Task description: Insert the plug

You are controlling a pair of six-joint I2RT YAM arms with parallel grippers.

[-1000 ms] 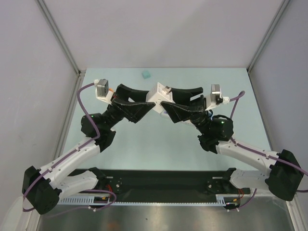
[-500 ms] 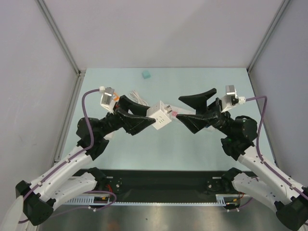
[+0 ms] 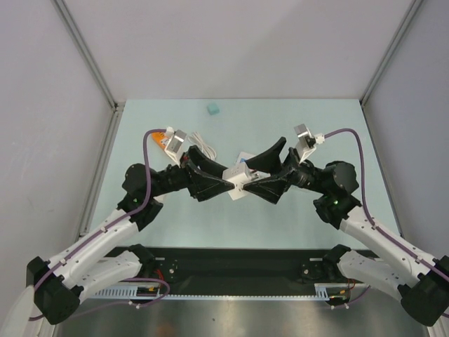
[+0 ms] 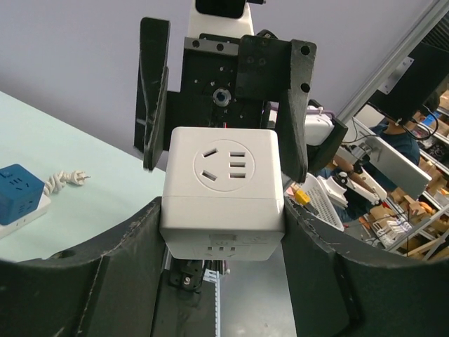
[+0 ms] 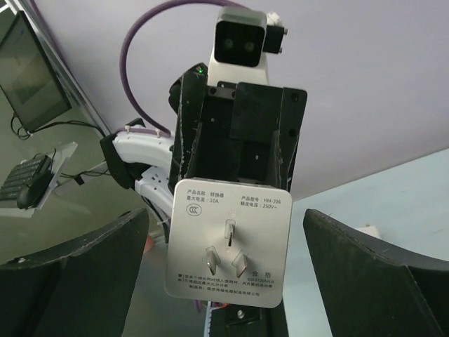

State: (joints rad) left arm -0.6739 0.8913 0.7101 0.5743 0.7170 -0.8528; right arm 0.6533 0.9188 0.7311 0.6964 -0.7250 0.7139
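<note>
I have the left gripper (image 3: pixel 230 184) clenched on the white plastic cube adapter (image 4: pixel 223 165), held above the pale green table (image 3: pixel 175 210) at mid-scene. Its three-pin plug face (image 5: pixel 228 242) points at the right gripper (image 3: pixel 247 180), whose fingers are spread wide, clear of its sides. Farther back lies a blue cube power socket (image 4: pixel 15 188) with a white cable (image 4: pixel 64 178); farthest, a small teal block (image 3: pixel 212 109).

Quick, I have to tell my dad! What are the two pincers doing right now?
Left pincer: shut on the white plug cube.
Right pincer: open, gripping nothing.
</note>
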